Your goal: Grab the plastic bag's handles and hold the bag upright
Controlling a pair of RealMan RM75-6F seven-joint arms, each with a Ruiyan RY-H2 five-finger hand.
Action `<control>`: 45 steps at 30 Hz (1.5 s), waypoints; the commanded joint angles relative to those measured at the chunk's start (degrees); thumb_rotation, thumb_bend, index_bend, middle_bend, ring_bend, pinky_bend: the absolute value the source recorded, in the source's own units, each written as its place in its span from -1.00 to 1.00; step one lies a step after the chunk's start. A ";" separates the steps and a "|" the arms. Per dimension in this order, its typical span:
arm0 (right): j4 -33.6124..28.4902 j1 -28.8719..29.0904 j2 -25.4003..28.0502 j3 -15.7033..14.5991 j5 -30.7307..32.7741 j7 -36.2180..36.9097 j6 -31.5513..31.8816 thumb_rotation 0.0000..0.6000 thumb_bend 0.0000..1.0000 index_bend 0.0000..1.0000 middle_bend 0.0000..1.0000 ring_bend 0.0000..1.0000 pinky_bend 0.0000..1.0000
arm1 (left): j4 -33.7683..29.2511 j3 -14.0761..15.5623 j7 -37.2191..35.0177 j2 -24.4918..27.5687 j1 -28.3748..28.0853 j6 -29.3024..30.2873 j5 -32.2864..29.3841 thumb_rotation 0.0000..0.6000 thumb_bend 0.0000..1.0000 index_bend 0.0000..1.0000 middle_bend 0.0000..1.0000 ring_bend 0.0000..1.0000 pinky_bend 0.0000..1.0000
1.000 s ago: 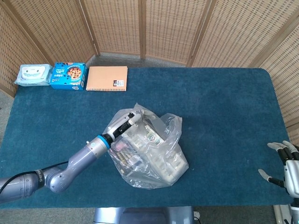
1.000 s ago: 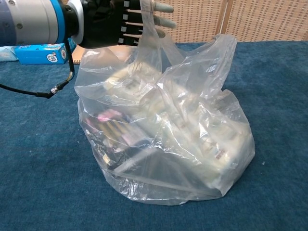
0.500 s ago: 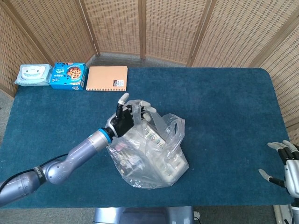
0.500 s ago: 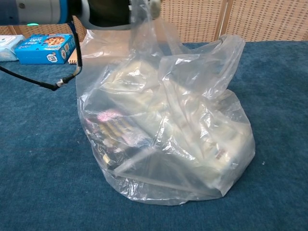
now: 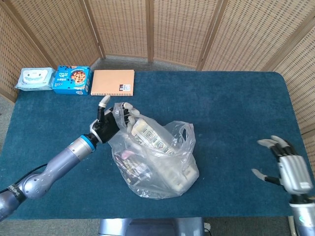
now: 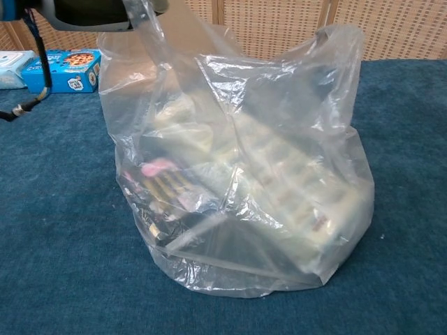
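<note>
- Currently, one handle (image 5: pixel 129 119) of the clear plastic bag (image 5: pixel 156 160) is held in the left hand (image 5: pixel 109 123), the fingers (image 5: pixel 124 109) being closed around the plastic while one fingertip is pointed upward.
- The bag is seen just right of and below those fingers, standing on the blue table (image 5: pixel 231 118) with its base resting on the cloth.
- From the chest view, the gripped handle (image 6: pixel 150 21) is shown pulled up taut to the dark hand (image 6: pixel 98 10) at the top left edge, and the bag's walls (image 6: pixel 279 105) are lifted fairly upright.
- A second handle (image 5: pixel 184 132) is left loose on the far side of the bag from the left fingers, untouched by either hand.
- Packaged goods (image 6: pixel 279 174) are visible through the plastic, among them a pink-marked item (image 6: pixel 159 167) low on the side nearer the left hand.
- The right hand (image 5: pixel 285 166) is held well apart from the bag near the table's right edge, its fingers spread and nothing between them.
- Beyond the left fingertips, along the far edge, a blue box (image 5: pixel 72 79), a wipes packet (image 5: pixel 34 78) and an orange notebook (image 5: pixel 112 82) are laid in a row.
</note>
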 commanded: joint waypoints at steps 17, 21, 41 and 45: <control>9.85 12.24 -13.44 3.98 -2.06 3.91 -5.44 0.81 -0.72 -0.48 -0.44 -0.64 -0.62 | 0.08 -11.19 12.71 -6.21 5.88 -13.78 -7.02 -1.00 -0.42 -0.08 -0.07 0.09 0.25; 10.87 14.06 -15.73 4.78 -1.80 5.41 -5.42 0.82 -0.74 -0.48 -0.44 -0.64 -0.66 | 1.57 -12.28 17.32 -8.31 4.98 -15.64 -10.08 -1.00 -0.42 -0.08 -0.07 0.09 0.24; 16.54 20.31 -24.88 6.27 1.78 6.36 -7.92 0.83 -0.76 -0.48 -0.44 -0.64 -0.74 | 4.50 -11.59 27.48 -10.18 0.31 -14.98 -20.62 -1.00 -0.42 -0.08 -0.07 0.09 0.22; 16.51 21.30 -26.13 6.41 1.77 7.04 -7.93 0.82 -0.76 -0.48 -0.44 -0.64 -0.75 | 4.95 -11.04 28.67 -10.20 -0.06 -14.73 -21.65 -1.00 -0.42 -0.08 -0.07 0.09 0.21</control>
